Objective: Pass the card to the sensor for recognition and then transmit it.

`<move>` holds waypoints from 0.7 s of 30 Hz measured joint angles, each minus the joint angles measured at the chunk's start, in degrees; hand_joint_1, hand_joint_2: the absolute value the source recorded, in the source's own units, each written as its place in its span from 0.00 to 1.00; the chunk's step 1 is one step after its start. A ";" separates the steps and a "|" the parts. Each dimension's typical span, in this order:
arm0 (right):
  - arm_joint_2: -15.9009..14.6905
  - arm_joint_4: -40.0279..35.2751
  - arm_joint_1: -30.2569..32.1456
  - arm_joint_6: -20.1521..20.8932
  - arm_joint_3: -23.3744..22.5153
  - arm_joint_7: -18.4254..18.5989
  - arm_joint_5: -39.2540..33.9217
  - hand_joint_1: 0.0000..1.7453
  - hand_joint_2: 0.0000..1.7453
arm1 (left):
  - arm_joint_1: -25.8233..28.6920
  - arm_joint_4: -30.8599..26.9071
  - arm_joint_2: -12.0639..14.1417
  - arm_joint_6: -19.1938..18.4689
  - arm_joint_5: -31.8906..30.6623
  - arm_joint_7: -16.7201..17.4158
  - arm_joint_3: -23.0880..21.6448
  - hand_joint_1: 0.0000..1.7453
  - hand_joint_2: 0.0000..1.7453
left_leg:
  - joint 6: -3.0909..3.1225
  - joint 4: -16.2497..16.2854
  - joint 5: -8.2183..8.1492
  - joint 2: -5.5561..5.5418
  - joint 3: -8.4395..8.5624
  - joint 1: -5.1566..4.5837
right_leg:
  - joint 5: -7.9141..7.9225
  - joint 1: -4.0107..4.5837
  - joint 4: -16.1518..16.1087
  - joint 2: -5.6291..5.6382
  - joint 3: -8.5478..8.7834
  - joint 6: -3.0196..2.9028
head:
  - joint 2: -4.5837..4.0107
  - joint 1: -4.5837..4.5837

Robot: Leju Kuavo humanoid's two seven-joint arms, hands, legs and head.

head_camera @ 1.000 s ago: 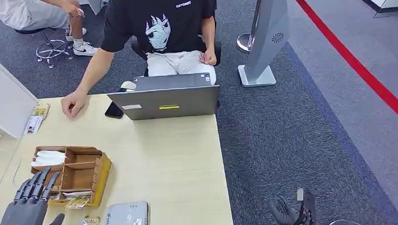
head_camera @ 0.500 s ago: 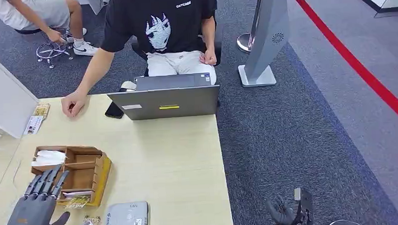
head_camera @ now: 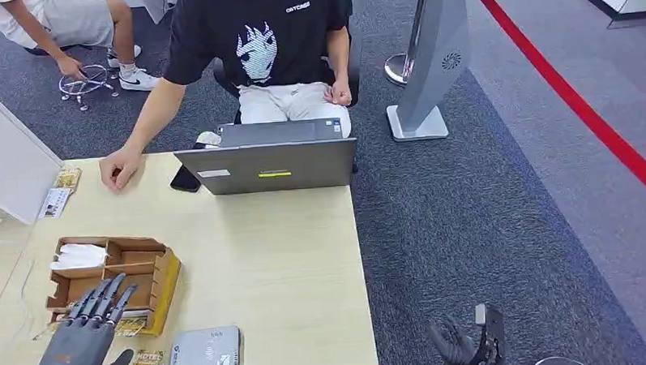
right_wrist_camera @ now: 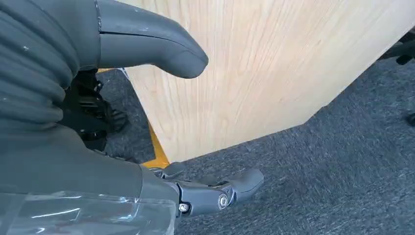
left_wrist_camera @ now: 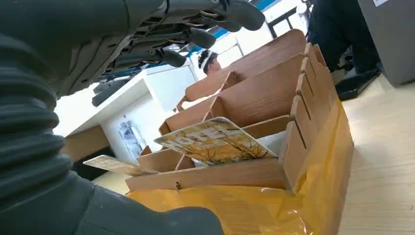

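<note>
Left robot hand [head_camera: 80, 347] now nearer sensor [head_camera: 206, 353], beside organizer [head_camera: 165, 281].

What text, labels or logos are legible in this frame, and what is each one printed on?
"HOTEL": partly covered, on the yellow card lying over the wooden organiser.
Small white lettering on the chest of the person's black T-shirt: too blurred to read.
Grey card sensor: symbols and a sticker, unreadable.
Laptop: white and yellow stickers, no legible text.
Cards by the white box: too small.

Grey laptop [head_camera: 270, 164] open at table's [head_camera: 282, 265] far edge; seated person [head_camera: 258, 47] behind; black phone [head_camera: 184, 179] beside laptop.
</note>
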 joint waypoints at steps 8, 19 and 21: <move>0.00 0.00 -0.01 -0.07 0.35 -0.04 -0.09 0.00 1.00 | -0.30 0.81 -0.15 0.15 2.38 0.00 -0.55 0.00 1.00 | 0.00 0.00 0.00 0.00 0.00 0.00 | 0.00 0.00 0.00 0.00 0.00 0.00 | 0.00 0.00; 0.00 0.00 -0.01 -0.07 0.50 -0.04 -0.09 0.00 1.00 | -0.74 1.81 -0.59 0.44 3.89 -0.35 -0.55 0.00 1.00 | 0.00 0.00 0.00 0.00 0.00 0.00 | 0.00 0.00 0.00 0.00 0.00 0.00 | -0.02 0.02; 0.00 0.00 -0.01 -0.07 0.50 -0.04 -0.09 0.00 1.00 | -0.76 1.83 -0.59 0.44 3.89 -0.35 -0.53 0.00 1.00 | 0.00 0.00 0.00 0.00 0.00 0.00 | 0.00 0.00 0.00 0.00 0.00 0.00 | 0.00 0.02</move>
